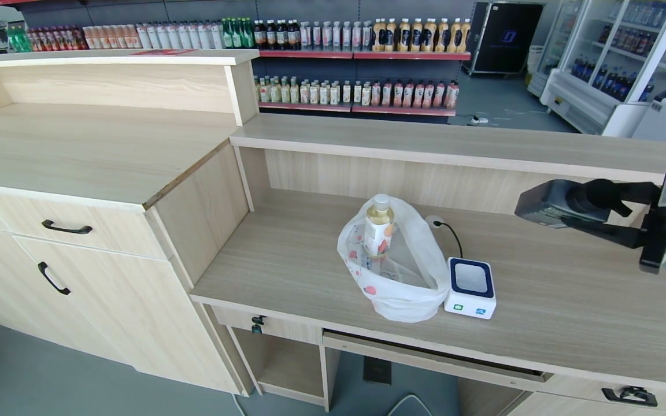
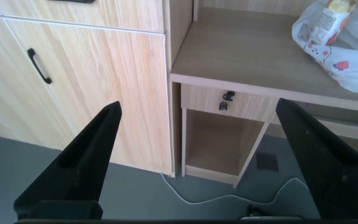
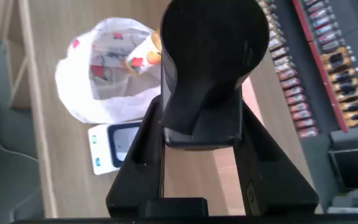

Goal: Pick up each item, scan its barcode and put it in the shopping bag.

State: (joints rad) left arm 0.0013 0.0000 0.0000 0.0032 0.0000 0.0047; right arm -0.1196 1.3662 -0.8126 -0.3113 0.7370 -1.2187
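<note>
A white plastic shopping bag (image 1: 402, 289) stands open on the low wooden desk (image 1: 552, 300), with a pale drink bottle (image 1: 379, 226) upright inside it. To its right and above the desk, my right gripper (image 1: 619, 215) is shut on a black handheld barcode scanner (image 1: 558, 203) whose head points toward the bag. In the right wrist view the scanner (image 3: 210, 68) hangs to the right of the bag (image 3: 98, 93) and the bottle (image 3: 143, 55). My left gripper (image 2: 197, 162) is open and holds nothing, high in front of the cabinet, with the bag (image 2: 347, 53) far off.
A white and blue payment pad (image 1: 470, 287) lies against the bag's right side, its cable running back across the desk. A taller counter with drawers (image 1: 78, 173) stands on the left. Shelves of bottles (image 1: 362, 34) line the back wall.
</note>
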